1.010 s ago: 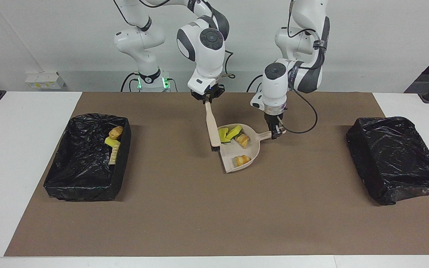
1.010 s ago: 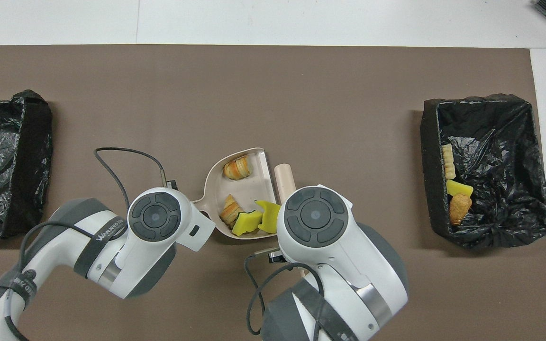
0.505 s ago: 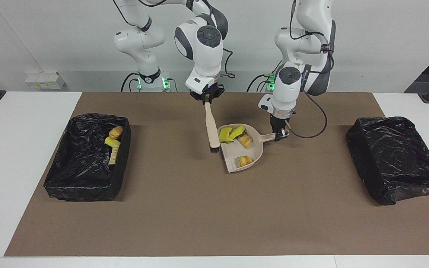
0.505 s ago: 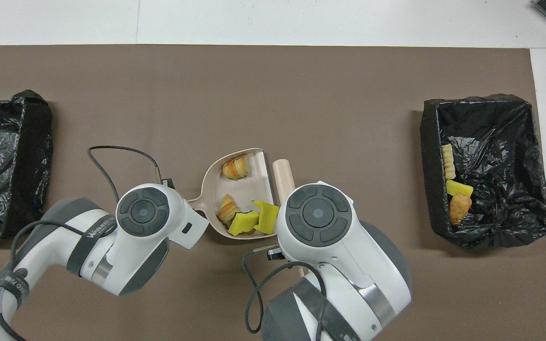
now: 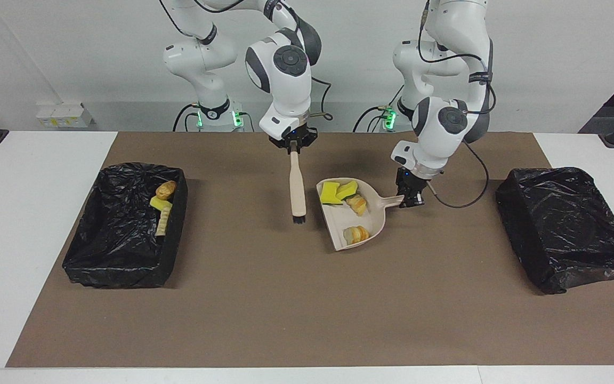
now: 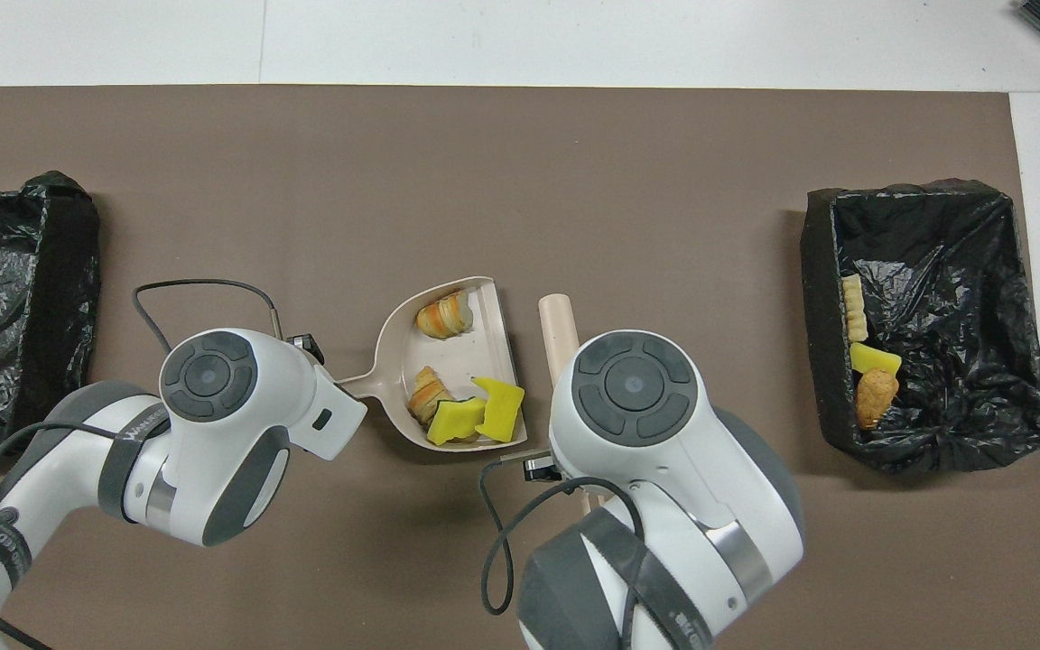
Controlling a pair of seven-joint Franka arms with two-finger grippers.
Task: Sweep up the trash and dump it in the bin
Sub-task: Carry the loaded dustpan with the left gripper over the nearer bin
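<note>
Four scraps (image 5: 353, 204) in dustpan (image 5: 371, 213) — left gripper (image 5: 410, 199) clamping handle, right gripper (image 5: 293, 146) w/ brush (image 5: 297, 186)

A: Where could a gripper pass on the brown mat (image 5: 264, 309)?

B: The wide stretch of mat farther from the robots than the dustpan (image 5: 357, 216) lies open from one bin to the other.

A: And in the middle?

B: The brush (image 5: 297, 184) hangs from the right gripper (image 5: 293, 148), with a narrow gap between it and the dustpan, which the left gripper (image 5: 411, 198) holds by its handle. Both arms crowd the space above.

A: The ends?

B: The bin with scraps (image 5: 123, 226) blocks the right arm's end, the covered bin (image 5: 565, 226) the left arm's end. Open mat lies between each bin and the tools.
</note>
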